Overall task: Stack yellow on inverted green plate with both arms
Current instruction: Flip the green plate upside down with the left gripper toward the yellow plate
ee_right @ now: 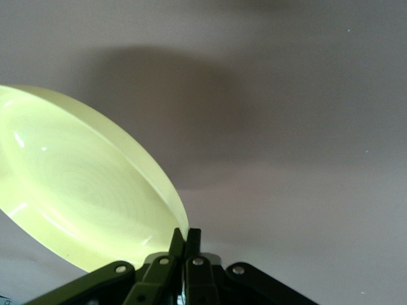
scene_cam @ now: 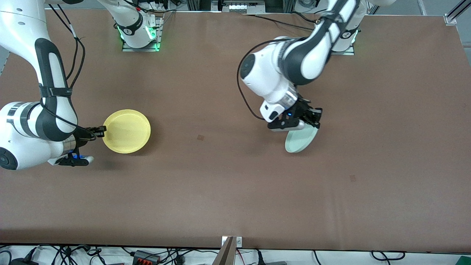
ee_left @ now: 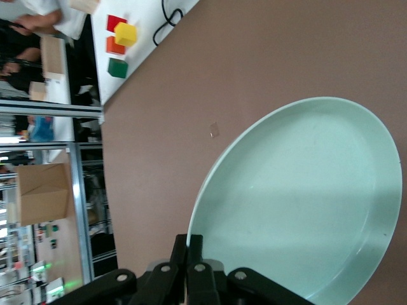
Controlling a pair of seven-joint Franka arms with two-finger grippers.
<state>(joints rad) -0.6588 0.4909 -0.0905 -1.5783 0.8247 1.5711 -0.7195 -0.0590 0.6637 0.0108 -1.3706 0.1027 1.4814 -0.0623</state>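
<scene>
Status: both plates gripped, nothing stacked yet. My left end effector (scene_cam: 312, 117) is clamped on the rim of the green plate (scene_cam: 301, 140), holding it tilted steeply over the middle of the surface (scene_cam: 220, 191), toward the left arm's end. Left wrist view shows its hollow side, so I judge the flip is only partway. My right end effector (scene_cam: 100, 129) is pinched on the edge of the yellow plate (scene_cam: 127, 131), hollow side up, over the right arm's end; shadow beneath suggests it's lifted. The plates are well apart. Left to do: lay green upside down, carry yellow across, set it on top.
</scene>
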